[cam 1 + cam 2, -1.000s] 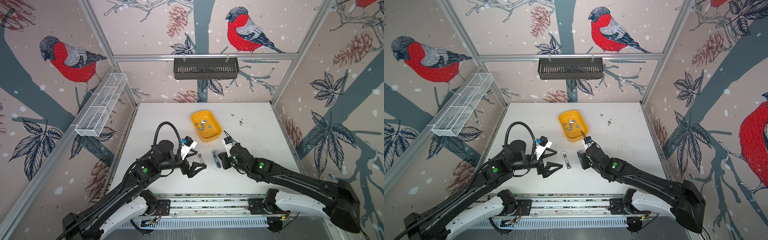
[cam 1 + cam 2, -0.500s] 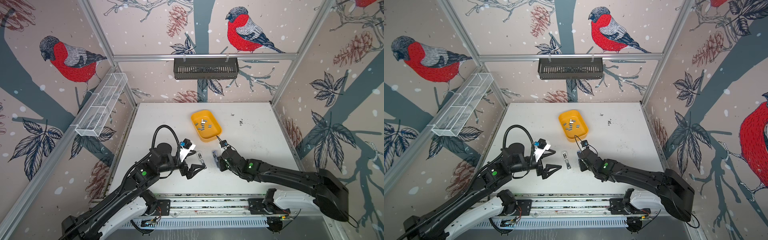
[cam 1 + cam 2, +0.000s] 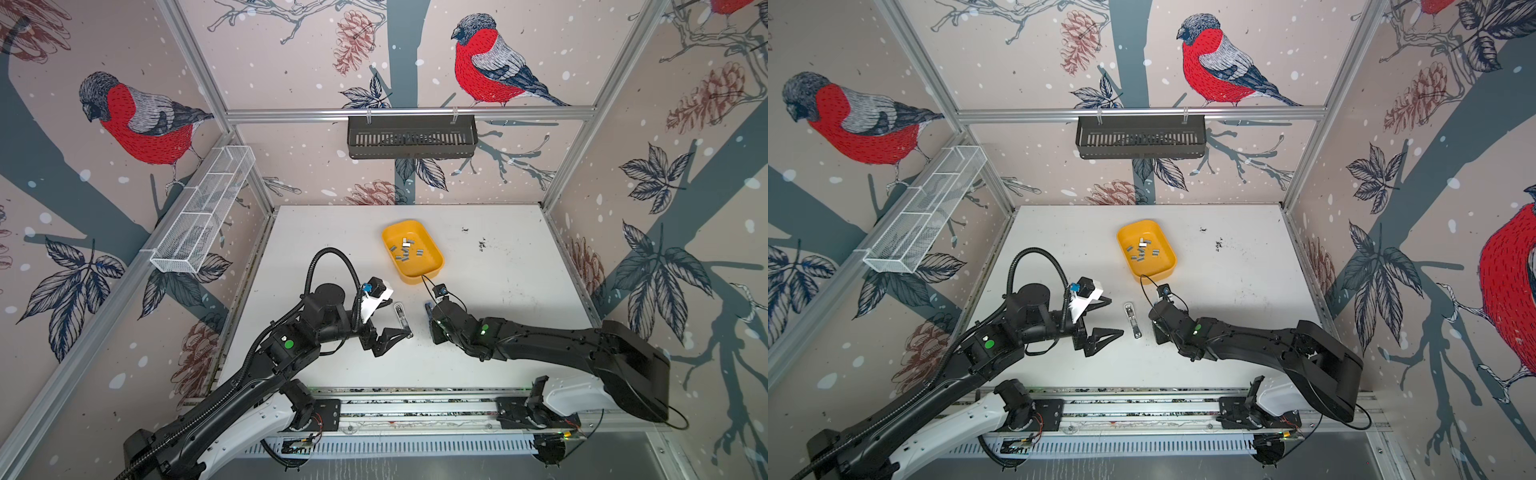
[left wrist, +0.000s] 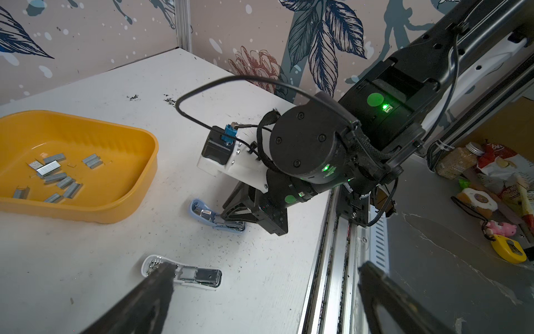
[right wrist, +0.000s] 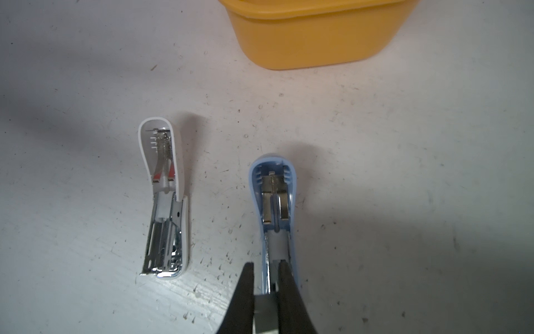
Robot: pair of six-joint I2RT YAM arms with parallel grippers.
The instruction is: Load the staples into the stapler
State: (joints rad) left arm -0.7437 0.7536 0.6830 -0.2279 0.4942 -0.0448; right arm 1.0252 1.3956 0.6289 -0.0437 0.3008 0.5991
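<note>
Black arms (image 3: pixel 540 345), white bases (image 3: pixel 577 395), green dots (image 3: pixel 288 344), black claws (image 4: pixel 265 270).

Staples (image 4: pixel 49 169) in tray (image 4: pixel 140 185) behind stapler (image 4: pixel 212 218)

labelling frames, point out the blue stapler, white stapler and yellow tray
blue stapler (image 5: pixel 274 199): right wrist view, inside of its open lid
white stapler (image 5: pixel 164 240): right wrist view, metal staple rail
yellow tray (image 5: pixel 318 37): right wrist view, outer wall
</note>
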